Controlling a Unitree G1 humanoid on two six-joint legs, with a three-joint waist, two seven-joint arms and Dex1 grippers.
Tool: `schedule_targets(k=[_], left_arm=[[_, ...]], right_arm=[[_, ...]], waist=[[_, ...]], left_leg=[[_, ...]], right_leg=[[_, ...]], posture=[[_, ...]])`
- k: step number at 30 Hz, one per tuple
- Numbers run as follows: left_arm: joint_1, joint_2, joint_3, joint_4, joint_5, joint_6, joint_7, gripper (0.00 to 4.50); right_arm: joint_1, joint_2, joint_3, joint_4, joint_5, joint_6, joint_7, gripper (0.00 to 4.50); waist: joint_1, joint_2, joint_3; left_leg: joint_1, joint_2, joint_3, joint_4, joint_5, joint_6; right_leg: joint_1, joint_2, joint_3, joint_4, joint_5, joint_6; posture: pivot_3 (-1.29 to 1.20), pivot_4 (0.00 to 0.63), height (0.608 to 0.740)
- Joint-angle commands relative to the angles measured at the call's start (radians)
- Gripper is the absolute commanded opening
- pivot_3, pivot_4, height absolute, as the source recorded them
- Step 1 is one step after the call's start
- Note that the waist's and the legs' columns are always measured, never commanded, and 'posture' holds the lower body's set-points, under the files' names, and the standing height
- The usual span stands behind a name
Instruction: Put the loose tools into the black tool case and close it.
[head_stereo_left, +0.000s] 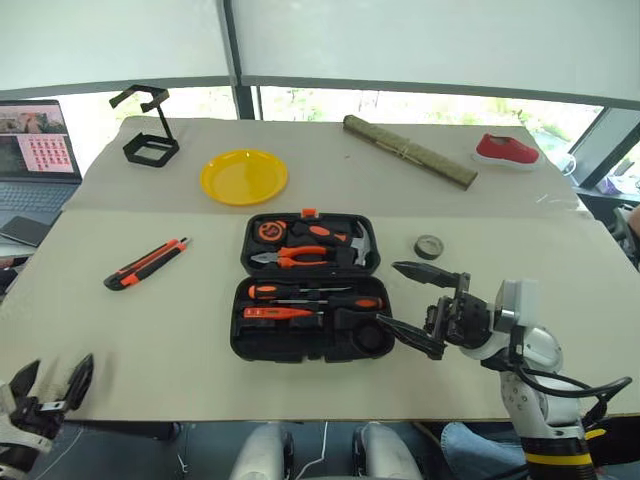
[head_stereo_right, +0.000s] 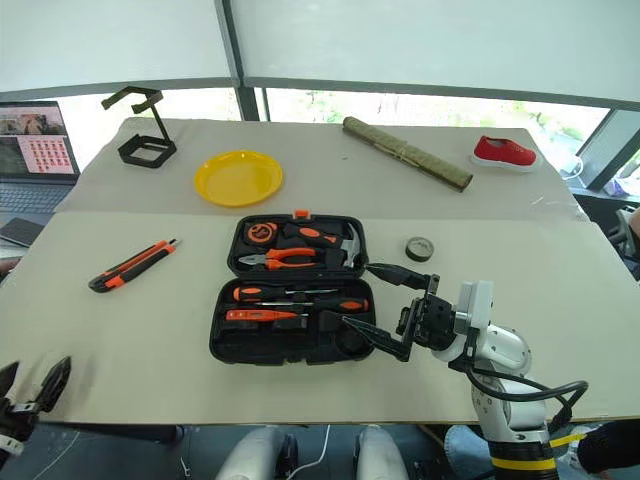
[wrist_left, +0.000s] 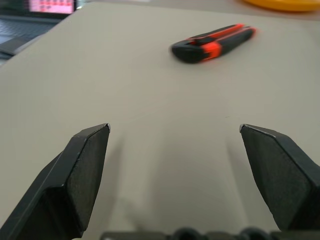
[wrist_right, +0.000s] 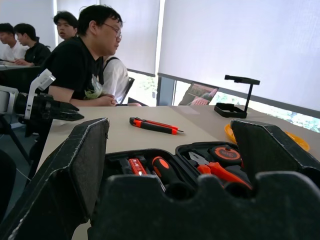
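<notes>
We see a wide beige table (head_stereo_left: 150, 330). In its middle lies the black tool case (head_stereo_left: 305, 345), open, with its lid half on the far side and its base half on the near side. In the lid half sit the pliers (head_stereo_left: 292, 257), a hammer (head_stereo_left: 360, 243) and a round orange tape measure (head_stereo_left: 270, 231). In the base half lie two screwdrivers (head_stereo_left: 300, 292) with orange and black handles and, just nearer, a small orange tester screwdriver (head_stereo_left: 277, 313).

On the far side of the table we find a long roll (head_stereo_left: 408, 151) of bamboo-like material, a yellow plate (head_stereo_left: 243, 176), a black wire stand (head_stereo_left: 148, 130) at the far left and a red shoe (head_stereo_left: 506, 150) at the far right. A laptop (head_stereo_left: 35, 160) stands beyond the left edge. In the right wrist view people sit behind the table.

The right gripper (head_stereo_left: 412, 303) hovers just beside the right end of the case, its jaws wide apart and holding nothing. The left gripper (head_stereo_left: 52, 385) is at the near left edge of the table, its jaws also spread wide and empty.

The utility knife (head_stereo_left: 146, 263) lies on the table well left of the case. The small grey tape roll (head_stereo_left: 429, 246) lies on the table near the right side of the lid.
</notes>
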Motion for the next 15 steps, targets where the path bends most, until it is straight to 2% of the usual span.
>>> schedule_targets(k=[1, 4, 6, 8, 12, 15], left_arm=[[-0.110, 0.171, -0.048, 0.020, -0.004, 0.098, -0.019, 4.48], [-0.234, 0.299, -0.113, 0.104, 0.021, 0.161, -0.048, 4.48], [-0.403, 0.414, -0.207, 0.268, 0.062, 0.207, -0.098, 4.48], [-0.556, 0.488, -0.314, 0.420, 0.105, 0.258, -0.164, 4.48], [-0.790, 0.527, -0.479, 0.680, 0.219, 0.216, -0.244, 4.48], [-0.970, 0.500, -0.588, 0.868, 0.307, 0.176, -0.285, 4.48]], right_arm=[[-0.012, -0.007, -0.001, -0.016, -0.007, -0.024, -0.005, 4.50], [-0.017, -0.010, 0.000, -0.013, -0.017, -0.023, -0.011, 4.50], [-0.017, -0.013, 0.000, -0.015, -0.025, -0.024, -0.018, 4.50], [-0.018, -0.017, -0.001, -0.020, -0.029, -0.023, -0.025, 4.50], [-0.019, -0.028, -0.004, -0.023, -0.033, -0.026, -0.036, 4.50], [-0.009, -0.038, -0.016, -0.043, -0.037, -0.023, -0.055, 4.50]], waist=[[0.004, -0.002, 0.000], [-0.002, -0.003, -0.001], [-0.004, -0.002, 0.000], [-0.009, -0.003, 0.000], [-0.026, -0.002, 0.000], [-0.032, -0.004, 0.000]], left_leg=[[0.000, 0.000, 0.000, 0.000, 0.000, -0.001], [0.000, 0.000, 0.000, 0.000, 0.001, -0.001], [0.000, 0.000, 0.002, -0.001, 0.001, -0.001], [-0.001, 0.000, 0.001, 0.000, 0.002, -0.001], [0.000, 0.000, 0.002, -0.002, 0.001, -0.002], [-0.003, 0.002, 0.003, -0.001, 0.000, -0.004]], right_leg=[[0.000, 0.000, 0.000, 0.000, 0.000, 0.000], [0.000, 0.002, 0.000, 0.001, 0.001, 0.002], [0.004, 0.002, 0.002, 0.001, 0.002, 0.003], [0.003, 0.006, 0.001, 0.002, 0.002, 0.002], [0.003, 0.009, 0.004, 0.002, 0.003, 0.002], [0.000, 0.011, 0.005, 0.003, 0.003, 0.002]], posture=[[0.00, 0.150, 0.740], [0.00, 0.150, 0.740], [0.00, 0.150, 0.740], [0.00, 0.150, 0.740], [0.00, 0.150, 0.740], [0.00, 0.150, 0.740]])
